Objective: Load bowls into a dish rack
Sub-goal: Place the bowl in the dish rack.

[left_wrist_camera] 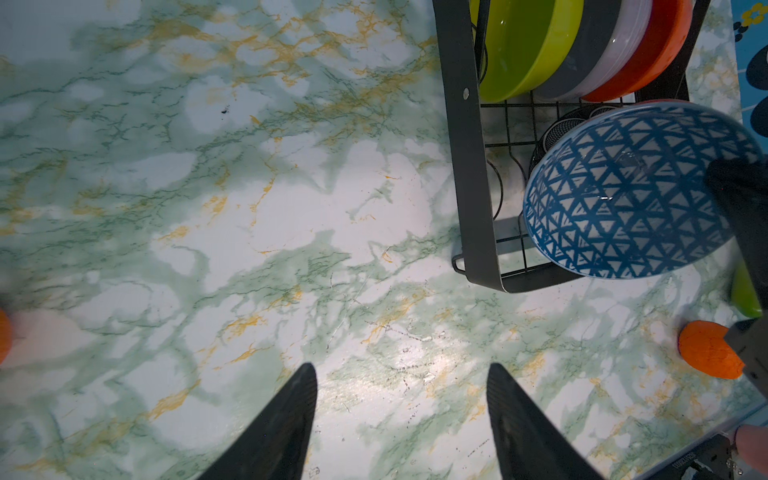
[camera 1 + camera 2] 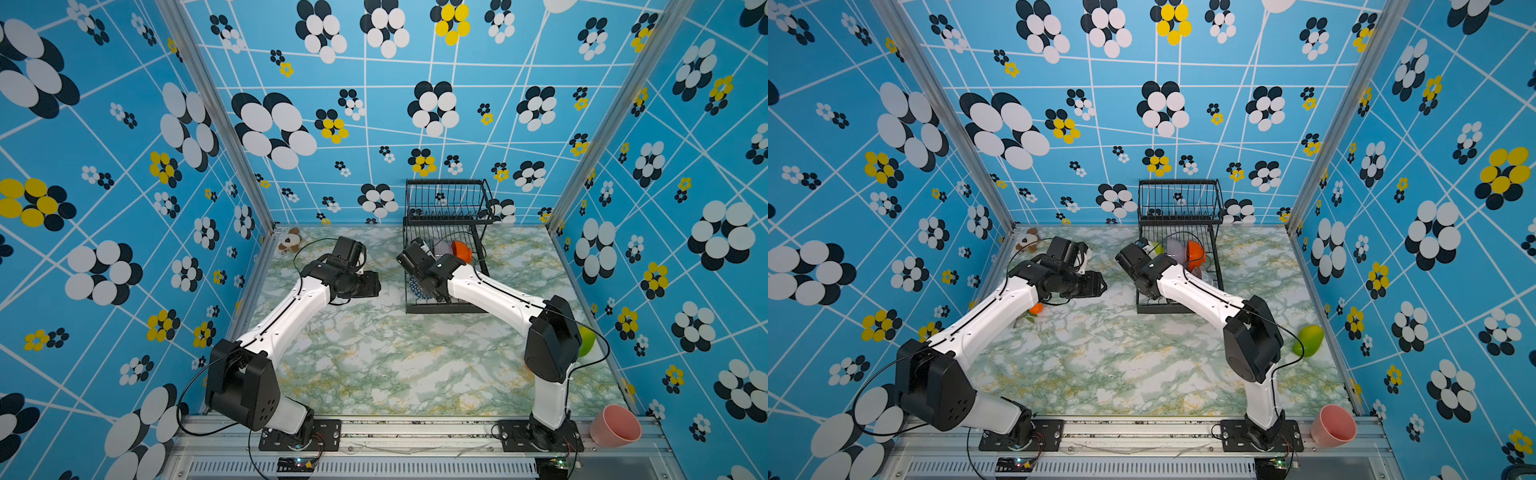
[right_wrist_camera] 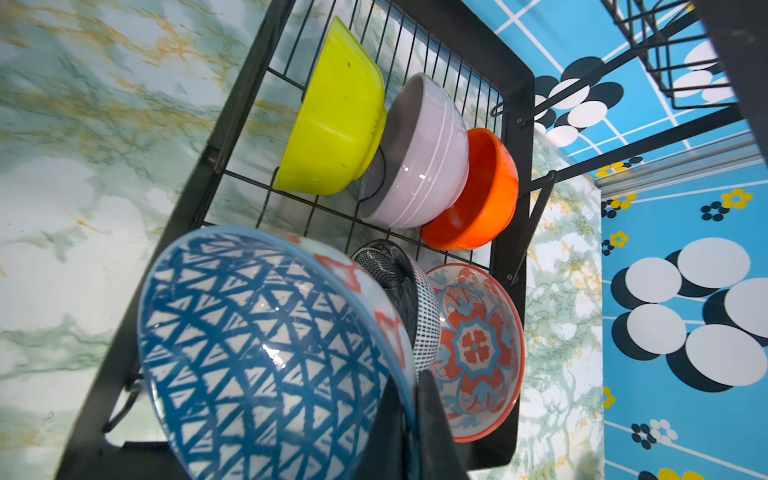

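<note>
One pink cup (image 2: 615, 426) is nearest me, standing upright on the front rail at the right corner. Just past it, a green fruit-shaped thing (image 2: 1308, 340) lies on the marble table (image 2: 1121, 365), beside the right arm's elbow. On the left side, an orange fruit (image 2: 1036, 308) is tucked under the left forearm.

Mid-depth: the left gripper (image 1: 401, 368) has its fingers partly open with nothing between them. It hangs over bare table, left of the dish rack (image 2: 432, 309) and apart from it.

The right gripper (image 3: 409, 382) is clamped on the rim of the blue geometric bowl (image 3: 257, 353), one finger inside and one outside. The bowl is up on edge at the front-left of the lower tray (image 3: 232, 124). Its patterned inside shows in both wrist views. Can't tell if it bears on the wires or hangs from the grip.

Same front row, to its right: the black-and-white bowl (image 3: 399, 282) is close behind the blue one. Contact is unclear. The red-blue floral bowl (image 3: 478, 353) comes next, by the right rail. Both are on edge.

Back row of the tray, left to right: lime-green bowl (image 3: 336, 112), lilac bowl (image 3: 424, 158), orange bowl (image 3: 486, 191). All three are on edge, each leaning into the next and touching.

The upper basket (image 2: 449, 199) stands over the rack's far end, near the back wall. A plush toy (image 2: 289, 240) sits in the far-left corner.
</note>
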You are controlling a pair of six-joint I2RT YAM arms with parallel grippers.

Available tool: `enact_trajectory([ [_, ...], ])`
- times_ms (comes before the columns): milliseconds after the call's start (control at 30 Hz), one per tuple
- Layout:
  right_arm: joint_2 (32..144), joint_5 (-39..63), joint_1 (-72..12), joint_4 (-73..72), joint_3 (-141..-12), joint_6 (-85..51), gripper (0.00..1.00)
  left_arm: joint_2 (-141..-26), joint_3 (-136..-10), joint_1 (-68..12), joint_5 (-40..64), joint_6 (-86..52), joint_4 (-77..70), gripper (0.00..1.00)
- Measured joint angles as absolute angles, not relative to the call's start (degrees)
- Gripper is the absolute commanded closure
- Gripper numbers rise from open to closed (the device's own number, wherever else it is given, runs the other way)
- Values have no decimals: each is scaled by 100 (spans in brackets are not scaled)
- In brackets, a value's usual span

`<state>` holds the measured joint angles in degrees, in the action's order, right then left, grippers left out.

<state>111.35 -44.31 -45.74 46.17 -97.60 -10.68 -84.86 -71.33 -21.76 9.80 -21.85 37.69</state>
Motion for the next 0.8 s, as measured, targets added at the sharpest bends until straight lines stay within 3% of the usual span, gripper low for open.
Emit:
enact_trajectory([
  [800, 11738, -5214, -4617, 4613, -9990, -657, 100, -8506, -7133, -2176, 980, -2185, 3771, 33],
])
